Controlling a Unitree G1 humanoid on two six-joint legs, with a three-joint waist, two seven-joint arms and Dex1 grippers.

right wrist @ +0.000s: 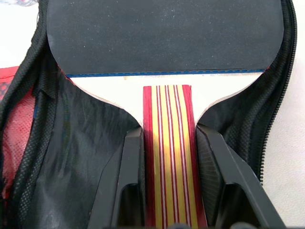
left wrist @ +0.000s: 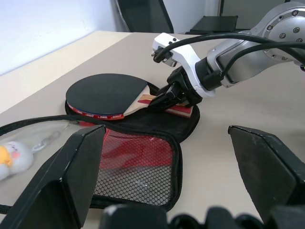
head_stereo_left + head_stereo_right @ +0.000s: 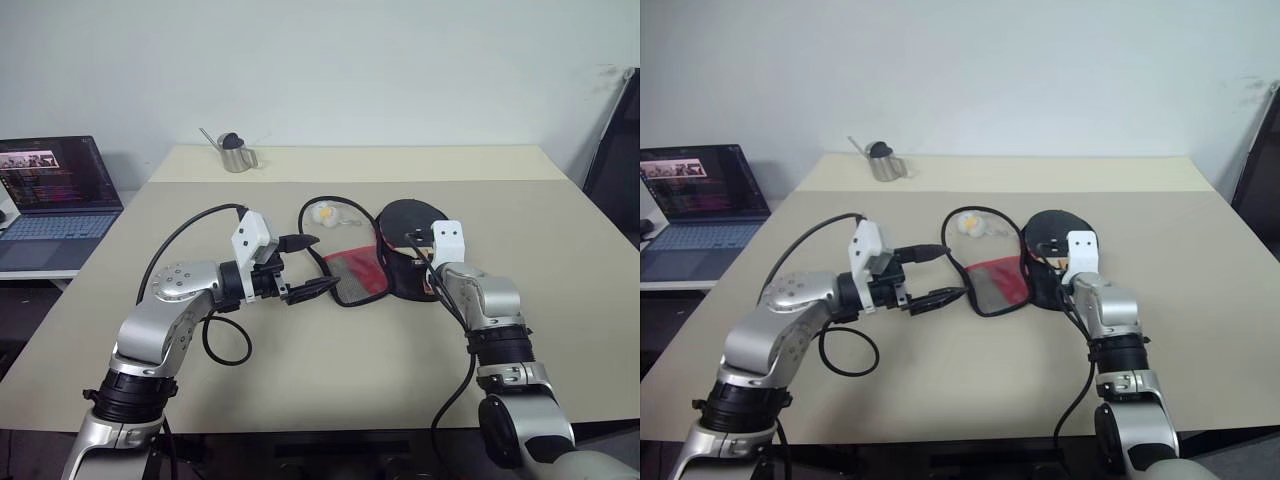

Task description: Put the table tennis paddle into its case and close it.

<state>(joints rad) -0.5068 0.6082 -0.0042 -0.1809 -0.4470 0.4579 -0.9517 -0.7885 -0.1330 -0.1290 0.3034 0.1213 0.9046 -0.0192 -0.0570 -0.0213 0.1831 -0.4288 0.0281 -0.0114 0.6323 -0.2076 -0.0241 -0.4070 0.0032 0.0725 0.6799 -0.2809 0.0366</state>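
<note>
Half the table tennis paddle [image 2: 107, 95] handle hides between right jaws.

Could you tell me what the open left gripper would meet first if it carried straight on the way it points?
Probably the case's opened mesh flap, lying just ahead of the left gripper; depth is uncertain.

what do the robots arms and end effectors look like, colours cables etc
Both arms are silver-grey metal segments with black joint rings and dark screw holes on the rounded housings. Each wrist carries a white boxy camera block. Black cables loop loosely along each arm. The left end effector and the right end effector each have two broad, matte black fingers.
</note>
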